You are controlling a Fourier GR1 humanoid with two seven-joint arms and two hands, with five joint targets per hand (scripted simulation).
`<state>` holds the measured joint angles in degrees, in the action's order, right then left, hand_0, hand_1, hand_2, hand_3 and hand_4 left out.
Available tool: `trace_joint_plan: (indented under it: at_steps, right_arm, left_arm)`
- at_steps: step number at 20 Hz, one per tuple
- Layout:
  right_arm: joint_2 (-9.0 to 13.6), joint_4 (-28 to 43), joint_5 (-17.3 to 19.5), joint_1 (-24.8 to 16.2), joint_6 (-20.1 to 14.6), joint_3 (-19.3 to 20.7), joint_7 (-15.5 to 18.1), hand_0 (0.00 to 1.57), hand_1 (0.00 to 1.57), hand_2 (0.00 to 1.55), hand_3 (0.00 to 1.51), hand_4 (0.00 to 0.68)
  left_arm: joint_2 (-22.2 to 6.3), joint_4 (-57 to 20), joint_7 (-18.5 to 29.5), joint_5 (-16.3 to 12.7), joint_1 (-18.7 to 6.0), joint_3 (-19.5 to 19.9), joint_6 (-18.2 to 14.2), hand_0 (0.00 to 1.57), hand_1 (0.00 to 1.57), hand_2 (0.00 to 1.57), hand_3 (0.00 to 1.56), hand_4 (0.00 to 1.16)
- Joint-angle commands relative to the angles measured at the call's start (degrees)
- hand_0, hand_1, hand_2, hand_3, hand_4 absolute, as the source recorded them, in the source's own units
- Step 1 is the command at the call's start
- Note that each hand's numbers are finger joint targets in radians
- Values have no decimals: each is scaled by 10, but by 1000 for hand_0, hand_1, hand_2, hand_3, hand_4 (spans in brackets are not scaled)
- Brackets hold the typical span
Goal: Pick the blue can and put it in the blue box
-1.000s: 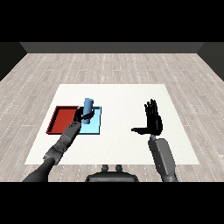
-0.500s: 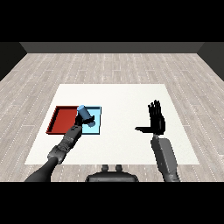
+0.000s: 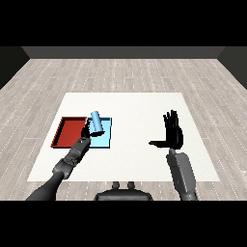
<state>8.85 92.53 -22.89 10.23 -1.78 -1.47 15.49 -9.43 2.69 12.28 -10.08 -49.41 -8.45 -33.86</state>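
Blue can is over the light blue tray, long axis near upright with the top tipped a little toward the view's left. Can't tell whether its base touches the tray floor or sits just above it.

Left robot hand has let go of it: fingers open beside the can's lower part, hand on the can's near-left side, forearm coming in from the lower left. Can body rises above and slightly right of the hand. Most of the can shows above the hand.

Key relation for the next move: can is already inside the blue tray's outline, toward its far-left corner, close to the edge it shares with the red tray. Judging from that, what's left is to retreat back toward lower left. Risk is the tilt: off-vertical, the can may tip toward the red side.

Right robot hand is well apart, out over the white surface, fingers straight and spread, thumb out to the left, holding nothing. Left hand is the nearer one by far, so no handover needed.
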Motion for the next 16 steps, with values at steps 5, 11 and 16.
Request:
trace_joint_plan:
  at_steps: [5,11,16]
  right_arm:
    - [-5,0,16,-11,7,-11,17,0,0,0,0,0]
    - [5,-17,32,-27,18,-23,18,0,0,0,0,0]
    - [26,-24,44,-40,40,-31,16,0,0,0,0,0]
  left_arm:
    - [-3,137,183,-58,4,68,-30,0,0,0,0,0]
    - [1,280,296,-69,32,47,176,0,0,0,0,0]
    - [12,391,308,-106,137,25,319,0,0,0,0,0]
